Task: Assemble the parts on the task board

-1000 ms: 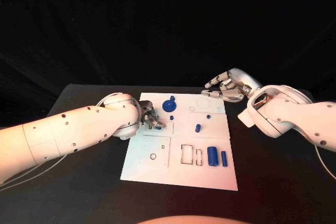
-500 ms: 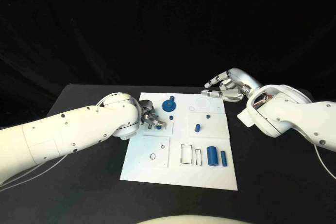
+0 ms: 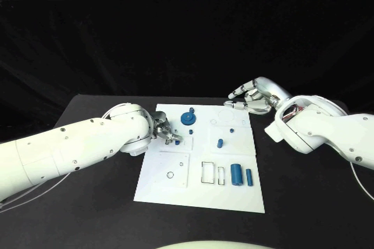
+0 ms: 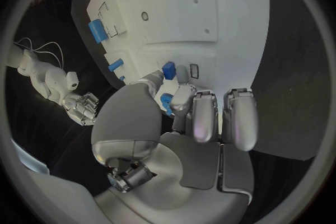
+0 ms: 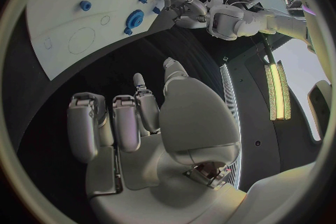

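The white task board (image 3: pixel 164 184) is lying in the middle of the black tabletop (image 3: pixel 312 206), carrying small blue parts: a round gear-like piece (image 3: pixel 188 118) toward its far edge, a small peg (image 3: pixel 220 142) at mid-board, and two cylinders lying on their sides toward its near right. The left hand (image 3: pixel 164 129) is hovering over the board's far left edge, with a small blue part (image 4: pixel 168 70) near its fingertips. The right hand (image 3: pixel 251 98) is hovering beyond the far right corner, fingers curled in, holding nothing.
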